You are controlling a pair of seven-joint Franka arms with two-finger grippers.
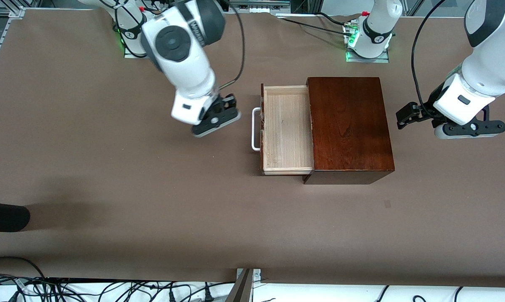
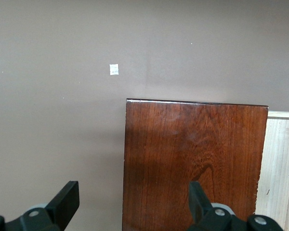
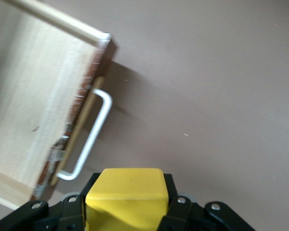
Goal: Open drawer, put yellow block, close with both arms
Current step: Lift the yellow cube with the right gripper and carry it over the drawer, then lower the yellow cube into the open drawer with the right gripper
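The dark wooden box [image 1: 349,126] stands mid-table with its drawer [image 1: 286,128] pulled out toward the right arm's end; the pale tray is empty. Its white handle [image 1: 256,128] also shows in the right wrist view [image 3: 89,139]. My right gripper [image 1: 217,119] hangs over the table just beside the handle, shut on the yellow block [image 3: 125,197]. The block is hidden in the front view. My left gripper [image 1: 407,114] is open and empty, high by the box's closed end; its fingers [image 2: 65,202] straddle the box's edge [image 2: 192,159].
A small pale tape mark [image 2: 114,70] lies on the brown table nearer to the front camera than the box. A dark object [image 1: 5,216] juts in at the right arm's end. Cables run along the table's near edge.
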